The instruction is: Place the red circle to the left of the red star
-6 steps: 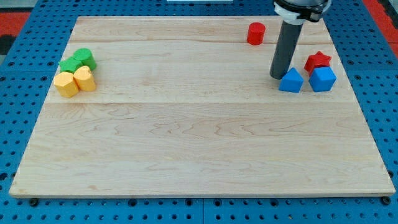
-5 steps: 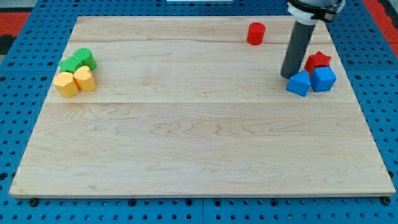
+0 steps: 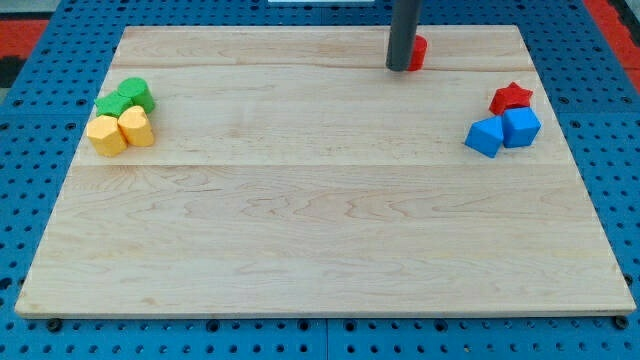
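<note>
The red circle (image 3: 418, 51) stands near the view's top edge of the wooden board, partly hidden behind my rod. My tip (image 3: 398, 68) rests on the board right against the circle's left side. The red star (image 3: 511, 97) lies far to the view's right, apart from the circle, just above two blue blocks.
Two blue blocks (image 3: 486, 136) (image 3: 520, 127) touch each other below the red star. At the view's left, two green blocks (image 3: 135, 94) (image 3: 110, 106) and two yellow blocks (image 3: 106, 135) (image 3: 136, 127) form a cluster. The board (image 3: 320, 230) lies on a blue pegboard.
My tip left the blue blocks and moved up and to the left, to the red circle's left side. The left blue block was nudged slightly right, against the other one.
</note>
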